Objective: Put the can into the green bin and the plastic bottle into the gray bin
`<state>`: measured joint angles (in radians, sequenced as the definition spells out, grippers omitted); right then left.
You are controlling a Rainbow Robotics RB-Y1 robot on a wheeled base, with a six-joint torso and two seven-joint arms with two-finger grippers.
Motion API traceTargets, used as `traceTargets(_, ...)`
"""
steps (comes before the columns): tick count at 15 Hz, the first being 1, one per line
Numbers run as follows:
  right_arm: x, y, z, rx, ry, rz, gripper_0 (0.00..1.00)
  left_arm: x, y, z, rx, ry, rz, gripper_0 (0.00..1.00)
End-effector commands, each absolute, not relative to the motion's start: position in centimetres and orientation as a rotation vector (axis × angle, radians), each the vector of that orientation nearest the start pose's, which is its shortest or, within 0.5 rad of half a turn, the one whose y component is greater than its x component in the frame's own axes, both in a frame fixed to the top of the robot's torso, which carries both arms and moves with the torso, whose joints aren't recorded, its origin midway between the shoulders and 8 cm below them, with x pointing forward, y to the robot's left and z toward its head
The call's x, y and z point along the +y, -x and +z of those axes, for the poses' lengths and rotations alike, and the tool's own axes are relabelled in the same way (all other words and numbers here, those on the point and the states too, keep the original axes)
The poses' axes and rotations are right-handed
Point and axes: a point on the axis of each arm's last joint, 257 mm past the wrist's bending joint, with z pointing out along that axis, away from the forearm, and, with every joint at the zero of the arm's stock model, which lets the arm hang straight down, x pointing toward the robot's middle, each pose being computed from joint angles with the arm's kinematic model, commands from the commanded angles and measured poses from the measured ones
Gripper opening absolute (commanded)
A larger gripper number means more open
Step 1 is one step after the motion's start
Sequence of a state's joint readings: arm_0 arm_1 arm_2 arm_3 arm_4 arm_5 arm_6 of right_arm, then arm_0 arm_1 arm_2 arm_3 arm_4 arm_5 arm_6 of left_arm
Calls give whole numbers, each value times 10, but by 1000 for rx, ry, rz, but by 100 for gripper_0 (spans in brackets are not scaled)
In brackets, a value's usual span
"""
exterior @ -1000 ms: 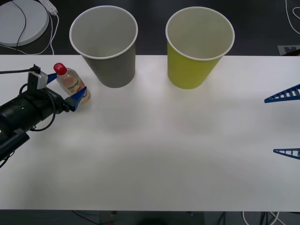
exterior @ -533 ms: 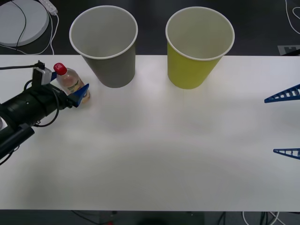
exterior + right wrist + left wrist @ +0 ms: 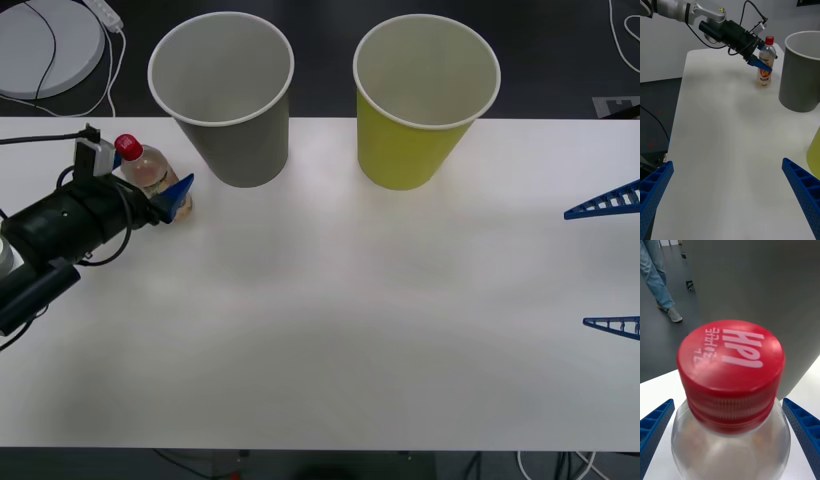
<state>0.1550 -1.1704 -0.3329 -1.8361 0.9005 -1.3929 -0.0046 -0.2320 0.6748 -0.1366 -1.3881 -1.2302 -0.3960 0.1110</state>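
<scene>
Left gripper [image 3: 150, 180] at table's left edge, fingers spread and straddling the plastic bottle [image 3: 152, 173], not clamped yet; one finger [image 3: 655, 427] sits each side of the bottle's shoulder in the left wrist view. Step in hand: grasp approach on the bottle. Next move calls for closing on the body, lifting clear of the white rim, then carrying it over the gray bin [image 3: 225, 95] just beside it. Bottle stands upright on the table [image 3: 330, 300], clear, red cap, red-yellow label, about as tall as the bins. Green bin [image 3: 425, 100] right of gray, apart from it. Right gripper [image 3: 610, 265] parked at the far right edge, fingers released, holding nothing.
</scene>
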Motion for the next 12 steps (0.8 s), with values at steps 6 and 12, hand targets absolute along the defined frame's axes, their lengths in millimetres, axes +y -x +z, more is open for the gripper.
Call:
traceTargets(6, -270, -315, -83, 1394, 1561, 558, 100, 277, -577, -190, 1629, -570, -154, 0)
traceTargets(12, -270, -315, -83, 1394, 1561, 558, 100, 275, -577, -191, 1629, -569, -158, 0)
